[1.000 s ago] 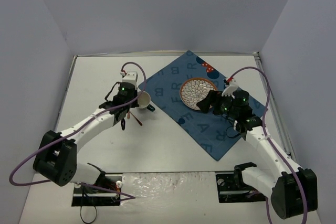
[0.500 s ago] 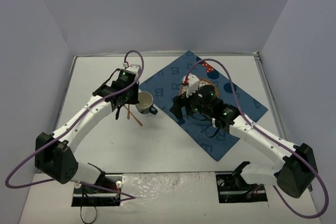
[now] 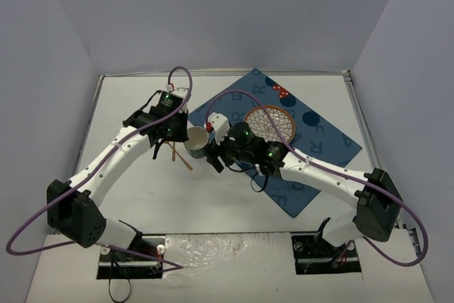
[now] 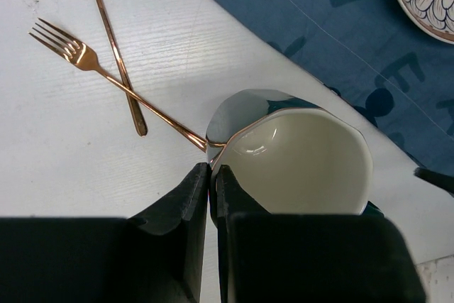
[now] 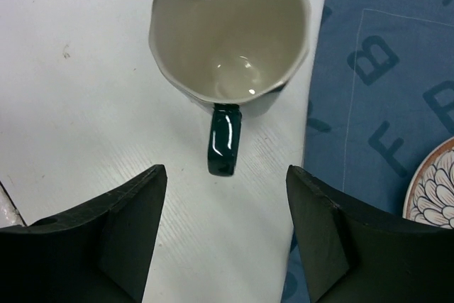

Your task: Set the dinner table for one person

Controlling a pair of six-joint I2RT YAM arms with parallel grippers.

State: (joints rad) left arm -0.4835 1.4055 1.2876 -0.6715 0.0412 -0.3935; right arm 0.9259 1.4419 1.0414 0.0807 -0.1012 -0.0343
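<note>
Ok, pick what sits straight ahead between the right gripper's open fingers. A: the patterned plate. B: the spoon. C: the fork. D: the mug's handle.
D: in the right wrist view the dark green handle of the mug points straight into the gap of the right gripper, while the plate lies off to one side on the blue mat.

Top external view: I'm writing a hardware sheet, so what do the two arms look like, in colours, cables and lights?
Both the left arm and the right arm have white links with black joints and bases. A purple cable loops along each one. Small green lights glow near the wrists. The fingers are matte black and blocky.
</note>
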